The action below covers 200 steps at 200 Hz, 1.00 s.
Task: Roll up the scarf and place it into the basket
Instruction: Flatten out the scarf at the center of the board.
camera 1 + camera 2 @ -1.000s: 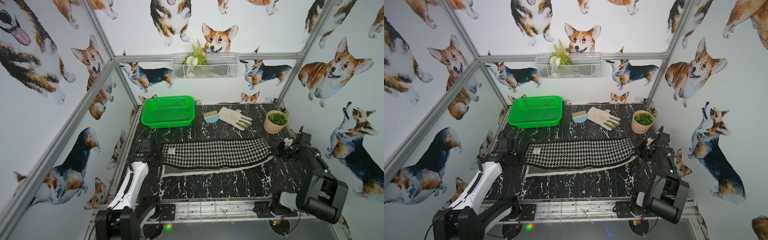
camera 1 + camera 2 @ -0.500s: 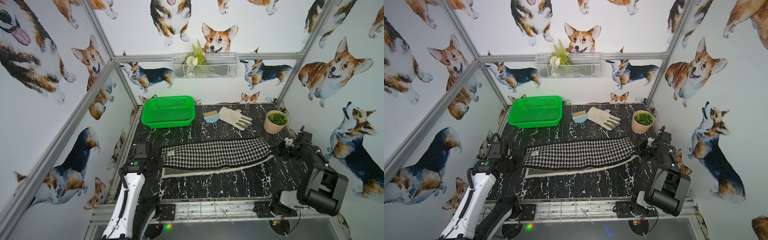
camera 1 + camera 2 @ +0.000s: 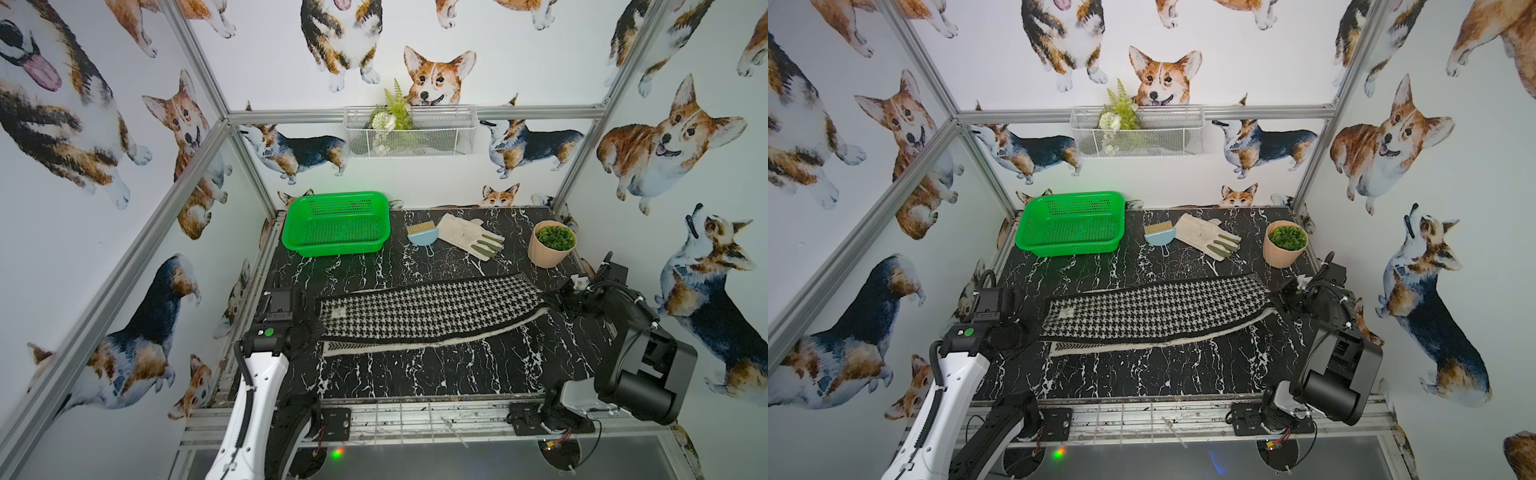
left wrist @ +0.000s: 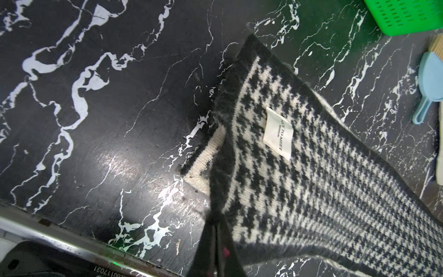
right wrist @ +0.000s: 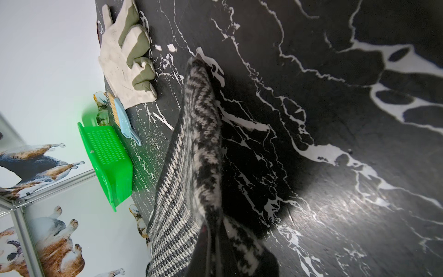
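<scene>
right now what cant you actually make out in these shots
- Left gripper: left wrist view, its fingertips are blurred where they pinch the scarf.
- Right gripper: right wrist view, blurred and half buried in the scarf's folded end.
- Label: its smaller print is too small to read.
- Wire basket: in both top views, the mesh and fern hide its contents.

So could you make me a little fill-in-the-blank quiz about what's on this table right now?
1. The scarf is stretched between two grippers, each pinching one ____.
2. The green basket holds ____.
3. The small brush lies between the basket and the ____.
4. The label sits near the ____ gripper.

Missing: end; nothing; glove; left
</scene>
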{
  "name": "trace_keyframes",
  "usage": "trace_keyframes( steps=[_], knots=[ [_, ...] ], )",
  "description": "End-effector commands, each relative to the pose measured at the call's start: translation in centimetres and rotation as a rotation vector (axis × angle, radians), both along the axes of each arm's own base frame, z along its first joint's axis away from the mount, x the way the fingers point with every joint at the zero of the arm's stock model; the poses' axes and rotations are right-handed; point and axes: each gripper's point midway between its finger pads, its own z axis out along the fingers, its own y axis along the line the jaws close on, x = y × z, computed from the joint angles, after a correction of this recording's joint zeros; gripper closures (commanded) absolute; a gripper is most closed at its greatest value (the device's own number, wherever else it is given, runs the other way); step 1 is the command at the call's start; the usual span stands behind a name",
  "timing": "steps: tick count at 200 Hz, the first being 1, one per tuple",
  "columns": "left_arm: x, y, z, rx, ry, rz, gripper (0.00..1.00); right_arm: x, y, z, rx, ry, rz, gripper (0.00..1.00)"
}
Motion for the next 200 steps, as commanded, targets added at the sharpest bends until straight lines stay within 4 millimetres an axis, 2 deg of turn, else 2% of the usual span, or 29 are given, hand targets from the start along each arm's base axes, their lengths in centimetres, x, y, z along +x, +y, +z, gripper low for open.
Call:
trace_keyframes(
  steps=[1,10,17,27,36,41,50,54,80,94,123,144,148,157,176,200],
  knots=[
    [-0.3,0.6,-0.3,0.025,0.021,0.032,1.0,0.5,0.1,0.6,0.008,-0.031,0.009,1.0],
    [-0.1,0.3,-0.6,0.012,0.024,0.021,0.93,0.4,0.1,0.7,0.01,-0.034,0.009,1.0],
    [0.0,0.2,-0.7,0.005,0.027,0.016,0.79,0.4,0.1,0.7,0.012,-0.034,0.009,1.0],
    [0.1,0.2,-0.8,0.005,0.033,0.019,0.39,0.5,0.2,0.8,0.014,-0.038,0.01,1.0],
    [0.1,0.4,-0.9,0.014,0.04,0.029,0.15,0.4,0.2,0.8,0.017,-0.041,0.011,1.0],
    [0.1,0.5,-0.8,0.02,0.038,0.031,0.08,0.4,0.3,0.8,0.019,-0.043,0.012,1.0],
    [0.2,0.7,-0.7,0.028,0.036,0.031,0.05,0.5,0.4,0.9,0.023,-0.047,0.015,1.0],
    [0.1,0.7,-0.7,0.031,0.038,0.035,0.01,0.5,0.4,1.0,0.026,-0.047,0.015,1.0],
    [0.9,0.7,-0.6,0.021,0.019,0.05,0.0,0.6,0.7,1.0,0.03,-0.049,0.024,1.0],
    [1.8,0.8,-1.2,0.024,0.026,0.065,0.0,0.7,0.9,1.3,0.036,-0.056,0.03,1.0],
    [5.8,0.7,-2.5,0.015,0.037,0.06,0.01,0.9,1.2,2.0,0.021,-0.071,0.035,1.0],
    [9.1,0.2,-3.9,-0.007,0.07,0.038,0.08,1.0,1.6,2.4,0.016,-0.08,0.043,1.0],
    [10.4,0.1,-3.2,-0.01,0.049,0.036,0.1,1.0,1.7,2.5,0.016,-0.08,0.045,1.0],
    [11.6,0.1,-3.8,-0.011,0.065,0.033,0.15,1.0,1.8,2.6,0.016,-0.084,0.047,1.0],
    [13.1,0.6,-4.7,0.021,0.101,0.03,0.2,0.9,2.0,2.8,0.009,-0.091,0.044,1.0],
    [13.7,1.1,-6.2,0.06,0.16,0.014,0.22,0.9,2.4,3.0,0.01,-0.098,0.046,1.0]
  ],
)
